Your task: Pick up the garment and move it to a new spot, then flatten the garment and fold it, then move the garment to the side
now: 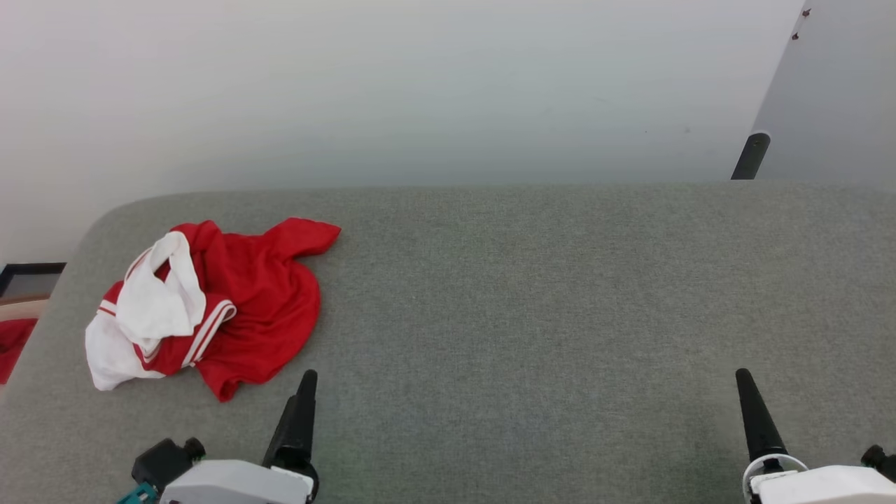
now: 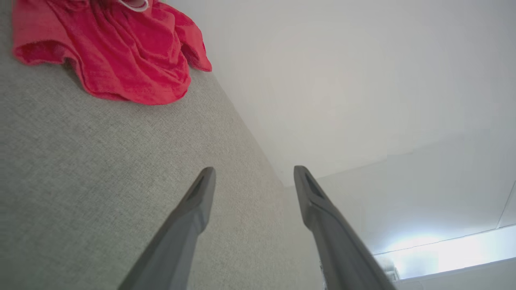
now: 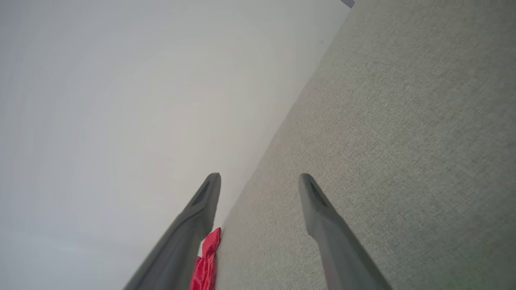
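The garment (image 1: 231,301) lies crumpled on the left part of the grey fabric surface (image 1: 532,315), bright red with white panels and striped trim. Its red folds fill the upper left of the left wrist view (image 2: 125,52), and a red strip of it peeks between the fingers in the right wrist view (image 3: 206,257). My left gripper (image 1: 306,381) hovers just below and right of the garment, open and holding nothing (image 2: 252,171). At the lower right my right gripper (image 1: 743,378) is far from the garment, also open and holding nothing (image 3: 260,177).
A pale wall (image 1: 420,91) rises behind the surface. A dark post (image 1: 751,155) and a grey panel stand at the back right. At the far left edge a dark frame (image 1: 28,273) and a patch of plain red cloth (image 1: 12,343) show beyond the surface's rounded corner.
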Available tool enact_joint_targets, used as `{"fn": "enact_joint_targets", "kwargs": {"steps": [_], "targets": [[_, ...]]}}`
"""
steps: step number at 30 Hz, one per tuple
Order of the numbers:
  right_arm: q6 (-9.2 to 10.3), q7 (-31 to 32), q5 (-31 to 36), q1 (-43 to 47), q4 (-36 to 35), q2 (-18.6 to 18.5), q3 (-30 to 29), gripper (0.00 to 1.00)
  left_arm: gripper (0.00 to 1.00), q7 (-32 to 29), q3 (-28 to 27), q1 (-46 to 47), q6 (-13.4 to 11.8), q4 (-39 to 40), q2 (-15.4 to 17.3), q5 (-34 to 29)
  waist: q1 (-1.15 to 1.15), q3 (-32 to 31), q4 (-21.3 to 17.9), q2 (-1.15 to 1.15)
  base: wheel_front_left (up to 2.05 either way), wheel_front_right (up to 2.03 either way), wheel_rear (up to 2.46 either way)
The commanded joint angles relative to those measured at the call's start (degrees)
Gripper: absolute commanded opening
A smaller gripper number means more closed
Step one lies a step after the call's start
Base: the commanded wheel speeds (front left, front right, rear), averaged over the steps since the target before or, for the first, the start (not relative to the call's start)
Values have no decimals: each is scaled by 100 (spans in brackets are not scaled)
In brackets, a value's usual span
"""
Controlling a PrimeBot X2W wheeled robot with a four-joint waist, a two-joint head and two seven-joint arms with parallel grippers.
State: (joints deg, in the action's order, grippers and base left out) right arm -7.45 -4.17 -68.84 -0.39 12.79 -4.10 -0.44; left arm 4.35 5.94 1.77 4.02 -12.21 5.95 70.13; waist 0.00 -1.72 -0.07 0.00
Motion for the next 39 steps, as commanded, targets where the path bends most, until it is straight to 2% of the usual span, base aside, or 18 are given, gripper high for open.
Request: {"fn": "enact_joint_targets", "kwargs": {"steps": [1,7,8,18,39], "targets": [[-3,-69,289,23,-94,-48,42,100,100,55,52,67,-33,95,54,-269,0,-7,5,0,0,0,0],[-3,-176,1128,47,-140,-65,114,100,100,164,168,68,-151,190,127,-1262,0,-23,11,0,0,0,0],[-3,-176,1128,47,-140,-65,114,100,100,164,168,68,-151,190,127,-1262,0,-23,11,0,0,0,0],[-3,-338,2189,128,-218,-10,93,100,100,333,194,18,-245,394,126,-2685,0,-61,18,0,0,0,0],[-4,-593,3442,263,-401,48,91,100,100,638,-129,-159,54,716,-108,-4421,0,-141,56,0,0,0,0]]}}
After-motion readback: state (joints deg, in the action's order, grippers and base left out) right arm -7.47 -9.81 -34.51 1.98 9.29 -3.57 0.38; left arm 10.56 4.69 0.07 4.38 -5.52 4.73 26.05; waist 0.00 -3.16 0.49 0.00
